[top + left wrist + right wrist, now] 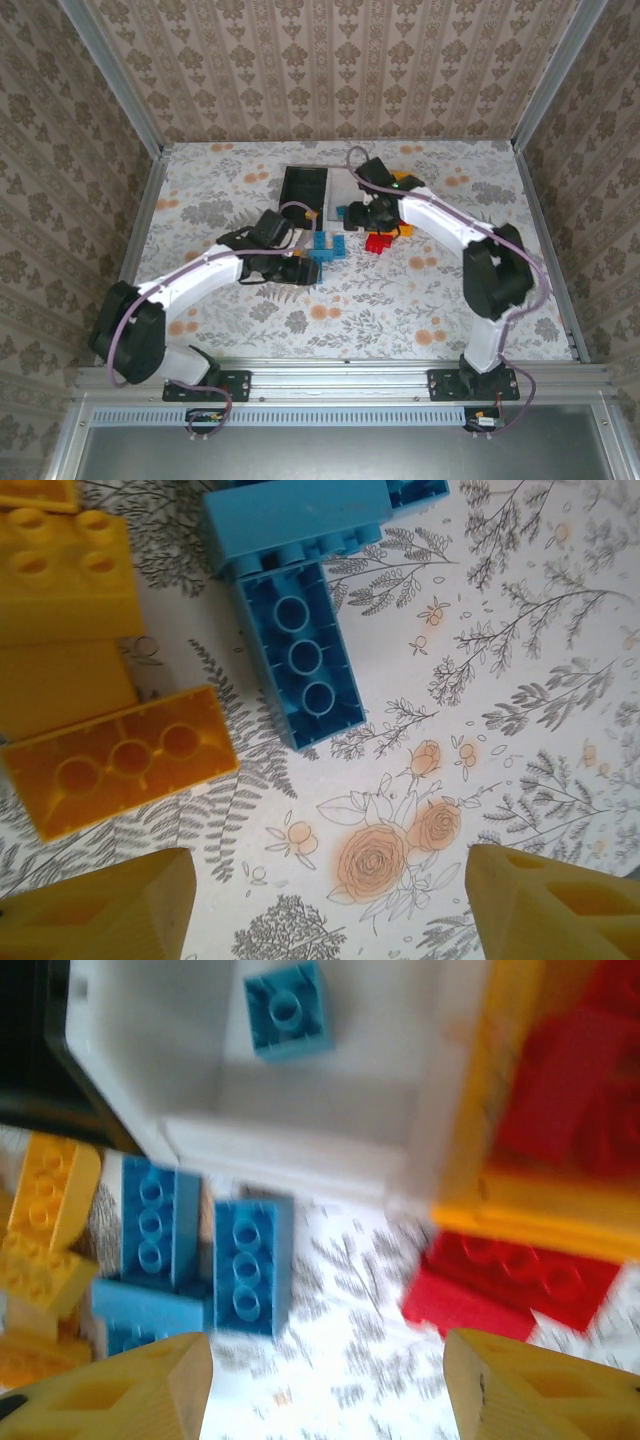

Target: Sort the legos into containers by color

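Note:
Blue legos (pixel 325 246) and a red lego (pixel 378 242) lie mid-table in front of the bins. My left gripper (pixel 330 910) is open over bare cloth. Just beyond it lie an upturned blue lego (pixel 300 665) and orange-yellow legos (pixel 120 760). My right gripper (pixel 330 1390) is open too, empty, hovering over the cloth between blue legos (pixel 245 1265) and a red lego (pixel 520 1280). Ahead of it the white bin (pixel 180 1050) holds one blue lego (pixel 288 1010). The orange-yellow bin (pixel 500 1070) holds red legos (pixel 570 1090).
The flowered cloth (pixel 400 300) covers the table, with patterned walls on three sides. Both arms reach toward the middle, the left gripper (pixel 305 268) close to the right gripper (pixel 365 215). More orange-yellow legos (pixel 50 1190) lie left of the blue ones.

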### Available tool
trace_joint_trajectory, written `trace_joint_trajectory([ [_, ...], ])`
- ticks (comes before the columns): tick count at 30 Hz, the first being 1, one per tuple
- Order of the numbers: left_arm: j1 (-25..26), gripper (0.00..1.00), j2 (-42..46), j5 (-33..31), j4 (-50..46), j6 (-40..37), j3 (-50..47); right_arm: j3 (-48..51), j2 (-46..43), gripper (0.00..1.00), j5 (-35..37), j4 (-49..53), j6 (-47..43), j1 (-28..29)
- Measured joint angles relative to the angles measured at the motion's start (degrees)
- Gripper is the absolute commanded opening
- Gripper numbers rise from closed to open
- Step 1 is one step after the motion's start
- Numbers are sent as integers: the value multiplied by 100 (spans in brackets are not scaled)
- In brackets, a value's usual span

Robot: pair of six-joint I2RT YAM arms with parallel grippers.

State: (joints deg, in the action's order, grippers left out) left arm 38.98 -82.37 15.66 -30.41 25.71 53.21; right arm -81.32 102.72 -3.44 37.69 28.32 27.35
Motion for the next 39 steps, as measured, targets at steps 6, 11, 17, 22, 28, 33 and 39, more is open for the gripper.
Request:
trace_joint_trajectory([
  [6, 313, 64, -905, -442, -186, -2, 640, 1484, -1191, 64, -22, -354, 203, 0],
  [11, 522, 60, -1517, -726, -448, -52, 1241, 2315, -1679, 65, -17, -433, 299, -11],
  [17, 654, 58, -2022, -1115, -846, -151, 1714, 2590, -1912, 65, -20, -479, 352, -11],
  [22, 693, 58, -2284, -1364, -1095, -210, 1864, 2590, -1915, 65, -26, -581, 369, -11],
  [28, 713, 56, -2472, -1423, -1174, -264, 1952, 2590, -1915, 65, -48, -632, 396, -11],
  [33, 715, 49, -2612, -1421, -1187, -308, 2090, 2605, -1915, 65, -118, -634, 463, -11],
  [39, 745, 41, -2800, -1423, -1185, -354, 2184, 2656, -1915, 65, -131, -632, 492, -11],
])
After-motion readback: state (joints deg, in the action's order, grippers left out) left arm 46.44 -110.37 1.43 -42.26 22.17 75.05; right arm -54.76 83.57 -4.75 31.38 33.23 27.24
